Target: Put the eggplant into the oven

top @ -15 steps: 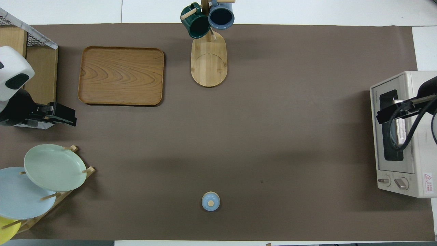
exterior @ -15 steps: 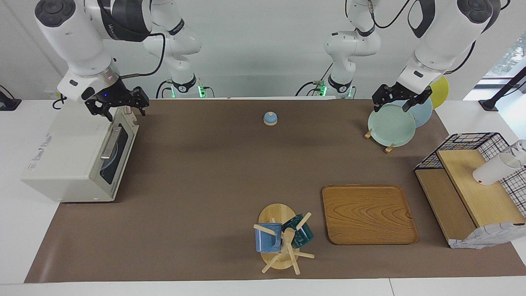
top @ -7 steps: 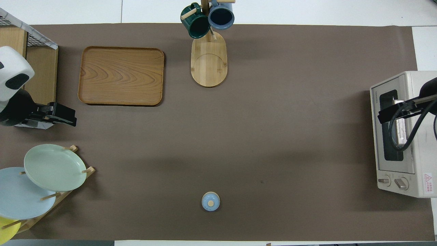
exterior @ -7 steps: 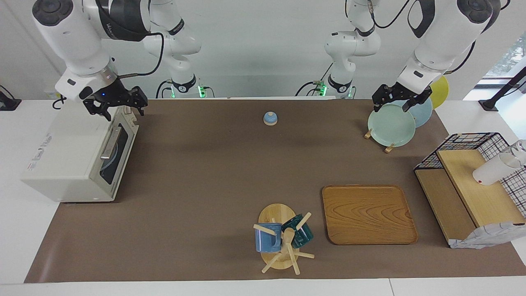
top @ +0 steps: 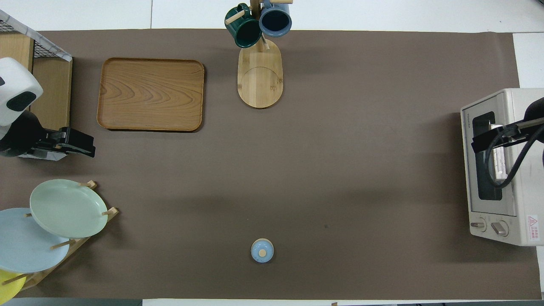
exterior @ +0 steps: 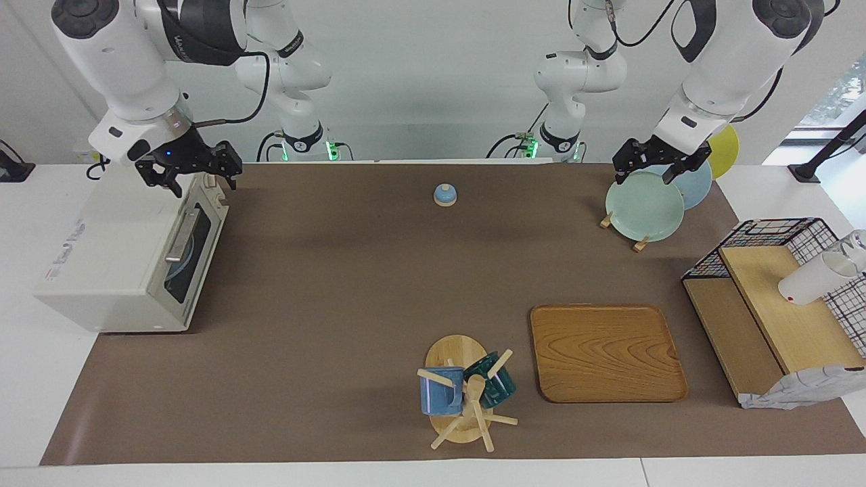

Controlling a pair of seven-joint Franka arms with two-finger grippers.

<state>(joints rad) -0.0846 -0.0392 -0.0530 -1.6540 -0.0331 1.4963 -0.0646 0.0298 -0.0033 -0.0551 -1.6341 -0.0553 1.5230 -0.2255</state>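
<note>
No eggplant shows anywhere on the counter (exterior: 325, 284), and the toaster oven (exterior: 128, 257) has its door shut. The right claw (exterior: 193, 177) hangs spread and empty over the oven's top; the left claw (exterior: 651, 166) waits spread over the plate rack (exterior: 646, 203). Judging by this, the task looks finished or unstarted.

Both arms hang raised, left end effector (exterior: 653, 166) and right end effector (exterior: 189, 172) spread wide.
</note>
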